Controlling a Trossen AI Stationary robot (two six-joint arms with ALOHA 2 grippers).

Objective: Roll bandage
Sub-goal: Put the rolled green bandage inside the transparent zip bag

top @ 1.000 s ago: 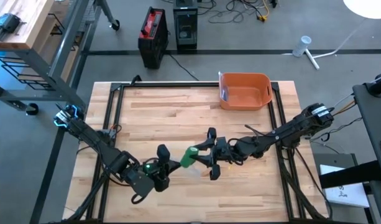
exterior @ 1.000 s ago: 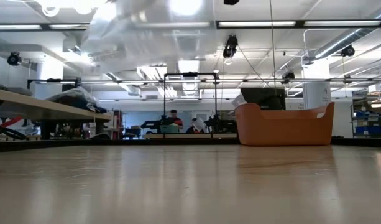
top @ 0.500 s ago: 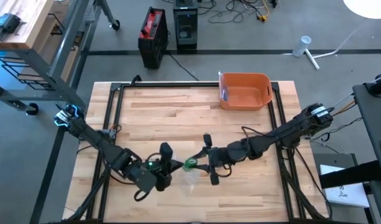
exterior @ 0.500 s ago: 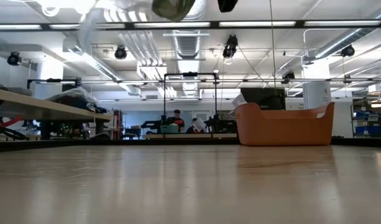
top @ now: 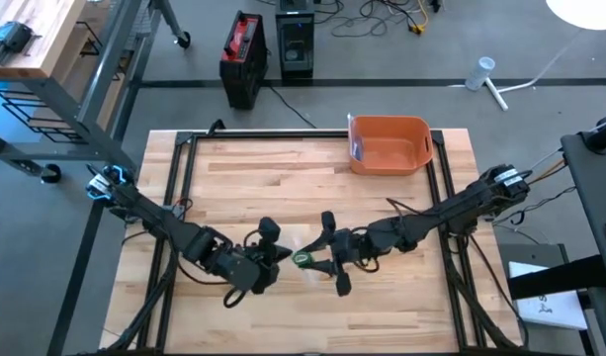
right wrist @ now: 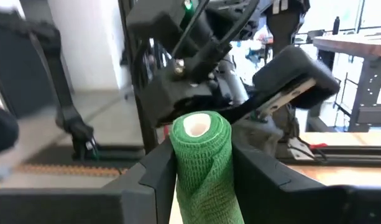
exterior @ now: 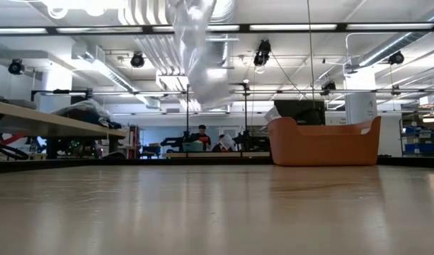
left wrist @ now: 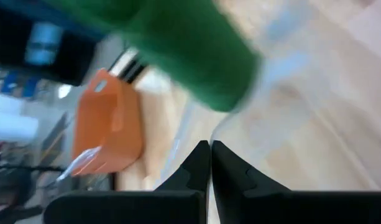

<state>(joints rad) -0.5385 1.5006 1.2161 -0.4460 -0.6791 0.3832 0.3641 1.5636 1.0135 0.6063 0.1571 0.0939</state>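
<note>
Roll of green bandage (right wrist: pixel 201 163) now sits upright between my right gripper (top: pixel 320 259) fingers, pinched at its sides, held off the table (top: pixel 283 178) near the front middle. A second ago the roll was tilted at about the same place and showed broad and green from above; now it has tipped upright and only a small green end shows (top: pixel 303 259). My left gripper (top: pixel 275 249) has come up to meet it, fingers pressed together, and a clear strip (left wrist: pixel 190 118) seems to run down between them, though I cannot be sure it is clamped. A pale translucent strip (exterior: pixel 195 49) now hangs in the low view where a wider one hung before. My reading: the loose wrap is being drawn off or tensioned between the two arms, an early to middle step. Open board lies all round; the orange bin (top: pixel 389 144) stands well apart at the back edge. The front edge is the nearer limit.
</note>
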